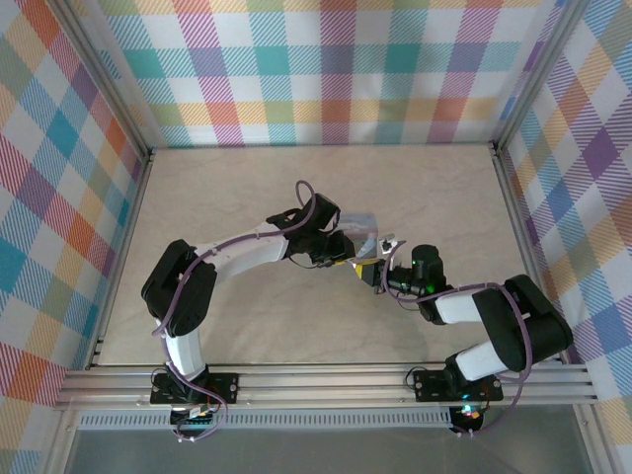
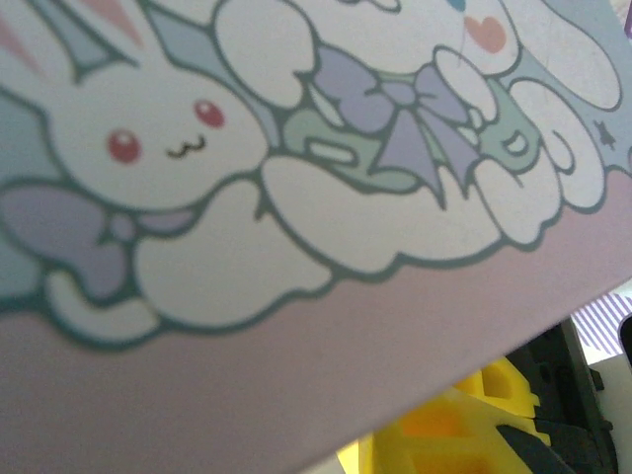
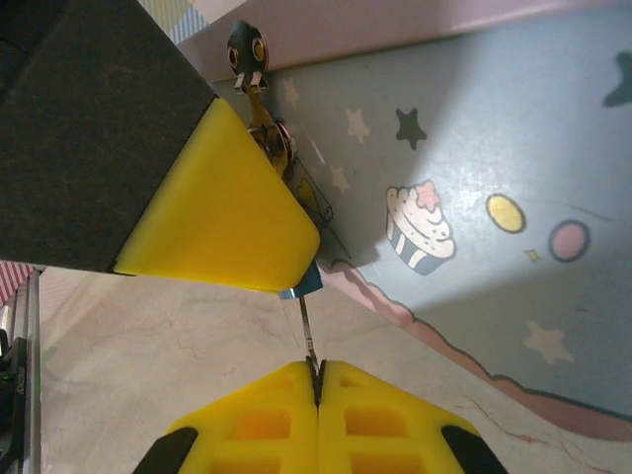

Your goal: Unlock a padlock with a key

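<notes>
The padlock (image 3: 308,280) shows as a small dark-blue corner poking out under my left gripper's yellow finger (image 3: 227,197), which covers the rest of it. The left gripper (image 1: 348,249) is shut on it beside the tin. A thin silvery key (image 3: 307,331) runs from that blue corner down into my right gripper (image 3: 317,367), whose yellow fingers are shut on the blade's near end. From above, the right gripper (image 1: 376,272) meets the left one tip to tip at the table's middle. The padlock's loop is hidden.
A pale blue tin (image 3: 474,178) with cupcakes and stars stands right behind both grippers, its metal latch (image 3: 259,89) by the left finger. Its cartoon rabbit lid (image 2: 296,197) sits close before the left wrist camera. Bare beige table (image 1: 227,188) lies around; checked walls enclose it.
</notes>
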Robot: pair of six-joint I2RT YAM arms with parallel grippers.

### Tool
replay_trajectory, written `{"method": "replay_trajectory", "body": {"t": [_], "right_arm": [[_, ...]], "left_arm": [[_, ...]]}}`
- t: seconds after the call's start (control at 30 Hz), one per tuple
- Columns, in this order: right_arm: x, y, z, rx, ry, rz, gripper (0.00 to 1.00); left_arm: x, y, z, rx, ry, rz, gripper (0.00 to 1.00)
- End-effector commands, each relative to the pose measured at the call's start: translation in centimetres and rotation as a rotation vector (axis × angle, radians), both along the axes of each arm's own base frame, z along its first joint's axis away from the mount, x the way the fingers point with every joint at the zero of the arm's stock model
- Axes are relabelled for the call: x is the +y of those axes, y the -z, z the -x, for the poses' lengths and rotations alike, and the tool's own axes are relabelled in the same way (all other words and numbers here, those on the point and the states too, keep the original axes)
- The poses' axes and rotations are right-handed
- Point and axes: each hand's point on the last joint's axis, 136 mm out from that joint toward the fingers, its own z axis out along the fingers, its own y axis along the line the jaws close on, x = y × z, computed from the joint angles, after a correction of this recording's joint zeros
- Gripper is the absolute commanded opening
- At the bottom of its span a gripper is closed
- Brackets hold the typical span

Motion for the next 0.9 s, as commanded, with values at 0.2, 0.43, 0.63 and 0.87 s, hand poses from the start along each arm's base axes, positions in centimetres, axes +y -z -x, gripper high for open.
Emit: {"method": "replay_trajectory", "body": {"t": [0.2,0.43,0.63,0.87], "right_arm": [[-0.35,-0.77,0.21,-0.046,-0.003,-0.004,0.02],[-0.44,-1.04,0.36,-0.052,-0.002,-0.008,0.02],[-0.47,-1.13,0.06,-0.053,0.009,-0.014,0.02],[-0.25,-0.80,-0.41,-0.044,0.009,-0.013,0.02]], "left_arm": [[-0.79,-3.29,-0.74,-0.058,-0.007,0.063,0.15],[-0.70,-3.42,-0.97,-0.056,-0.019,0.074,0.15],[-0.79,-3.36,-0.82,-0.049,-0.015,0.082,0.15],[-0.89,-3.58,-0.74,-0.049,-0.010,0.090,0.15]]}}
